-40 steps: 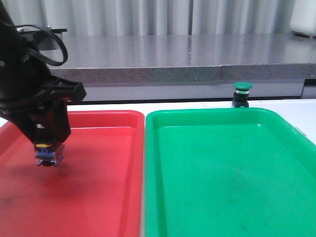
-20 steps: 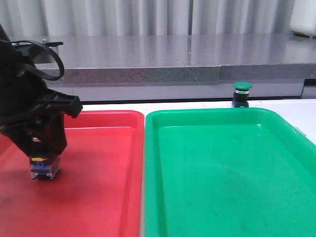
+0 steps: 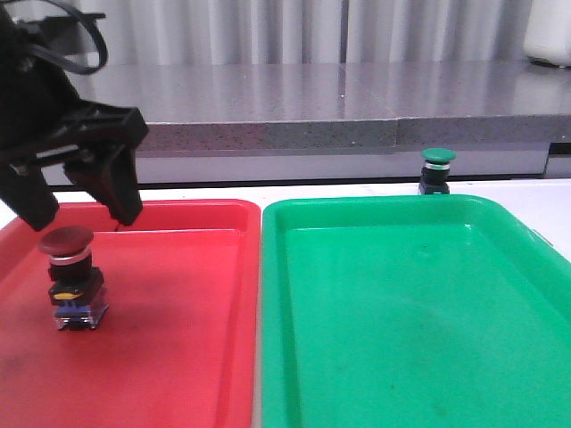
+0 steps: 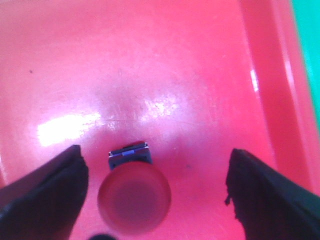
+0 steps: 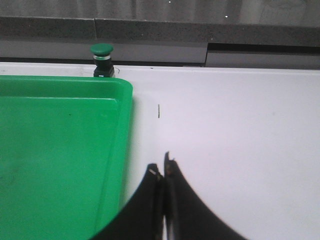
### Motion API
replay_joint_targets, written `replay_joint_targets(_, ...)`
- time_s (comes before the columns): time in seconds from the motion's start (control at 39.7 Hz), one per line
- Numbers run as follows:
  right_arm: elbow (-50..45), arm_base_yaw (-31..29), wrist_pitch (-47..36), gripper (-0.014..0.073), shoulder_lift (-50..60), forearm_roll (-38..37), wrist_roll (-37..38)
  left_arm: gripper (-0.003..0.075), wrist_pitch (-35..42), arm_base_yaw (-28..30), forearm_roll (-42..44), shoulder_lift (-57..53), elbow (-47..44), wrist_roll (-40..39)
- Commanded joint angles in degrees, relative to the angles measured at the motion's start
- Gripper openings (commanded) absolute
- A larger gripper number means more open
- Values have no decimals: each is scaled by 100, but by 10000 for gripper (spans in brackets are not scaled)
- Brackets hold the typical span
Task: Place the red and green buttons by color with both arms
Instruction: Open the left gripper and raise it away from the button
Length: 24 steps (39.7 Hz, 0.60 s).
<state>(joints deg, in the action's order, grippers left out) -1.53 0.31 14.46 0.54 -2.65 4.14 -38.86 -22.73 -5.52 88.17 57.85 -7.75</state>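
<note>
Front view: your left gripper (image 3: pixel 85 209) hangs with its two matte black, wedge-shaped fingers spread wide and holding nothing. Directly beneath it, untouched, the red button (image 3: pixel 69 278) stands upright on the floor of the red tray (image 3: pixel 178 357). You can see its dull, dark red domed cap, a thin silver collar, a black blocky body with a yellow mark, and a clear-blue base. The tray is smooth, glossy plastic with a rounded raised rim.

In the left wrist view, the red button (image 4: pixel 134 196) shows as a round cap between the two dark fingers (image 4: pixel 42 192), clear of both, with light glaring off the shiny tray floor.

Beside the red tray, rims nearly touching, lies the green tray (image 3: pixel 401 312), equally glossy. The green button (image 3: pixel 437 170) stands upright on the white table (image 3: pixel 544 196) just behind the green tray's far rim, outside it.

In the right wrist view, your right gripper (image 5: pixel 162 172) has its curved black fingers pressed together, empty, above the white table beside the green tray's edge, well apart from the green button (image 5: pixel 102 59).
</note>
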Motion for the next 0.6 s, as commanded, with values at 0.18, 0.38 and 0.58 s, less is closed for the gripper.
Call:
replay_joint_targets(0.18,32,-34,-433,-123,95,1,-26,150,-266,-50,343,-966,143,-34)
replay_joint_targets(0.38,32,-34,-433,-123,95,1,-26,-20,-367,257,417,-1377,129,-74)
replay_joint_targets(0.58,32,-34,-433,-123,95,1,-26,-20,55,894,427,-2304,-577,-236)
